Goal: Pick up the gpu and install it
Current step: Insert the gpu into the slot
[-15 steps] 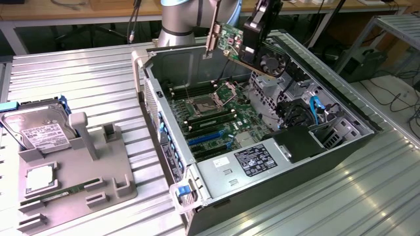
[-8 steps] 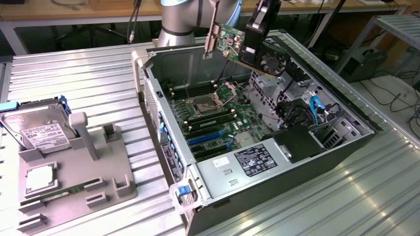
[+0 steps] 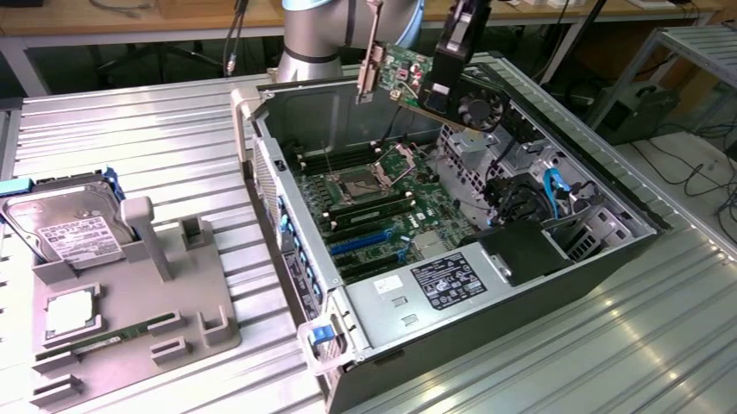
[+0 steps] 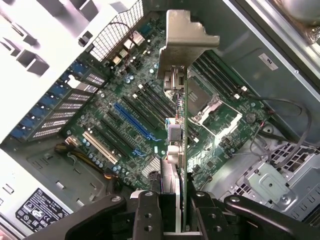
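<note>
The gripper (image 4: 174, 212) pointed straight down, clamped tight on the gpu (image 4: 176, 130). It hung edge-on right under the gripper, bracket (image 4: 187, 35) farthest out, above the motherboard (image 4: 132, 125), not touching.

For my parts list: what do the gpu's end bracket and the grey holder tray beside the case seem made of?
End bracket of the gpu: bare sheet metal, probably steel, by its thin bent shape and dull silver sheen. Grey holder tray: likely matte plastic, by its even grey colour and blocky moulded slots.
</note>
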Action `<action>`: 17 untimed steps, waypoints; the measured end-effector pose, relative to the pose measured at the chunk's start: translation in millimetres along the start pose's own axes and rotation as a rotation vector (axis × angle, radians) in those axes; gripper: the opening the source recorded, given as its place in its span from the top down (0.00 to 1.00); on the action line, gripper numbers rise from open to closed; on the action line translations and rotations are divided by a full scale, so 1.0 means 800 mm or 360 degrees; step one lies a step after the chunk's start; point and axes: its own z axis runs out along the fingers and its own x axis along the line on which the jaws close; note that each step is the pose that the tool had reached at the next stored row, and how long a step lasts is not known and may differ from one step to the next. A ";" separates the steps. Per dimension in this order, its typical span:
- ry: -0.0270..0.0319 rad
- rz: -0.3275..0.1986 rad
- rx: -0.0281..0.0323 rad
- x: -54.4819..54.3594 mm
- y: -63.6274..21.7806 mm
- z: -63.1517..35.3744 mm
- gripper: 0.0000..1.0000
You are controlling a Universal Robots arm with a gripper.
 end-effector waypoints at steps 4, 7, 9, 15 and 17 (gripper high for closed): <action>0.00002 -0.0046 -0.00008 0.000 0.000 0.000 0.72; 0.00005 -0.0085 -0.00014 0.000 0.000 0.000 0.72; 0.00006 -0.0111 -0.00018 0.000 0.000 0.000 0.72; 0.00010 -0.0194 -0.00033 0.000 0.000 0.000 0.72; 0.00011 -0.0218 -0.00037 0.000 0.000 0.000 0.72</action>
